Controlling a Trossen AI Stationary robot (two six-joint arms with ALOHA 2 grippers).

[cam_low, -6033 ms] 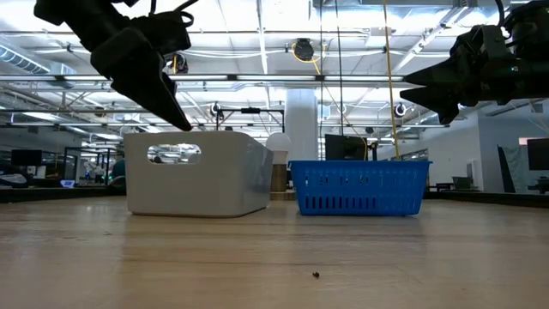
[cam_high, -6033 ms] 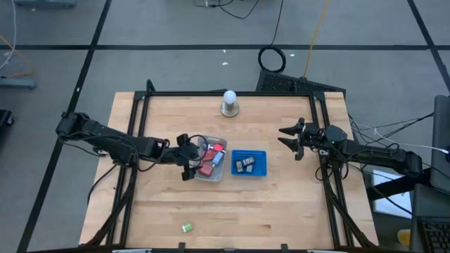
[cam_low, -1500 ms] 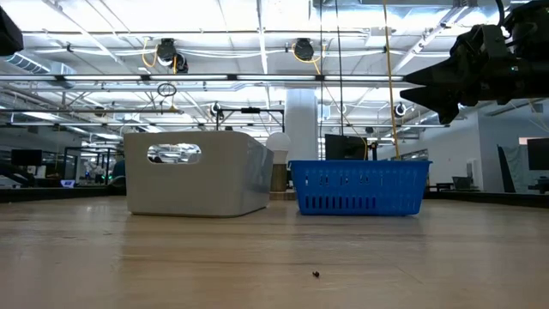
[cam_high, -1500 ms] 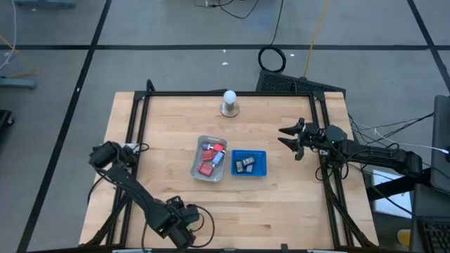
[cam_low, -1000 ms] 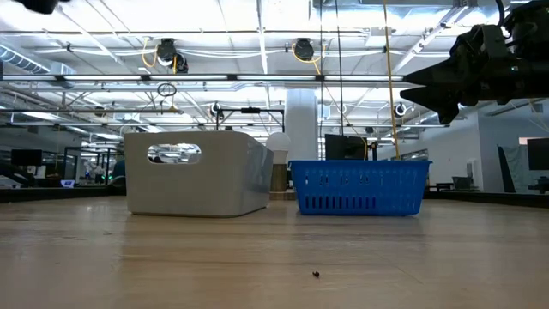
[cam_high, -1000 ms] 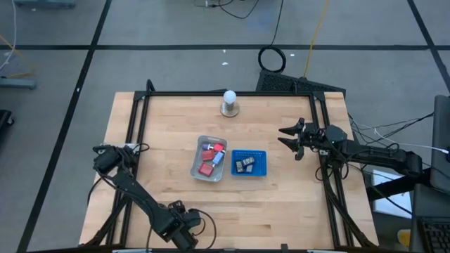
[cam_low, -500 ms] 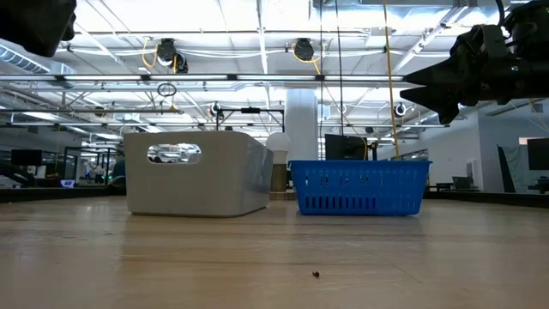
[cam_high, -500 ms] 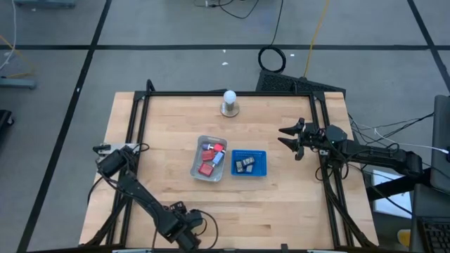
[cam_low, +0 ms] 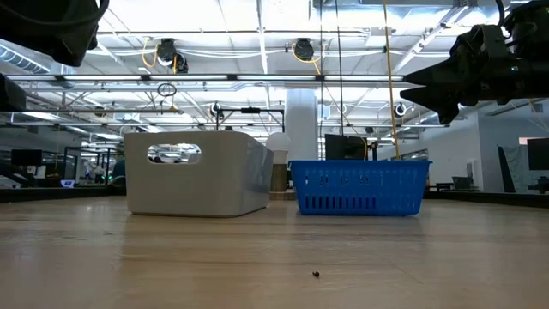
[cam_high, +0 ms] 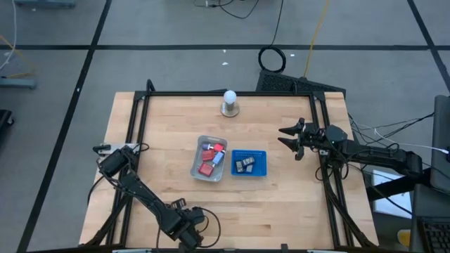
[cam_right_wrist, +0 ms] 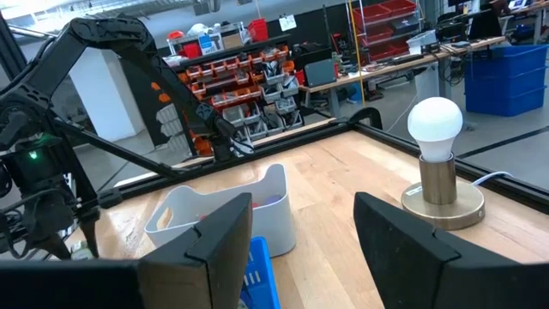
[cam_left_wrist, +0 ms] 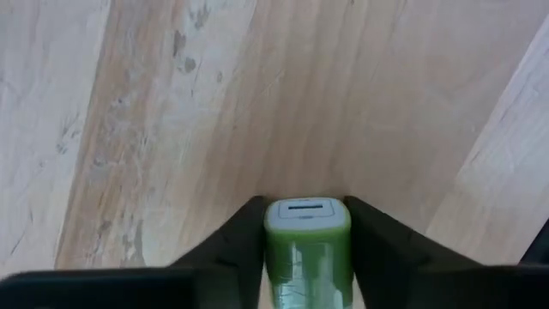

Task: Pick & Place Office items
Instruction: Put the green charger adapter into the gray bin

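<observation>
Your left gripper (cam_left_wrist: 304,257) sits low at the table's (cam_high: 295,211) near edge, and its fingers (cam_left_wrist: 232,249) have pinched in on the green item (cam_left_wrist: 307,249), one pad on each long flank. It looks light, stiff and a bit glossy, so I'd expect it to slip if squeezed off-centre; that grip across the flat sides, near the middle, seems the right hold. The item is a small rounded green block with a paler cap and a slot on its end face, pointing forward out of the fingers, wood right beyond it. Your right gripper (cam_high: 290,138) waits over the table's right side, jaws parted and empty, the tray (cam_right_wrist: 214,225) ahead of it.
</observation>
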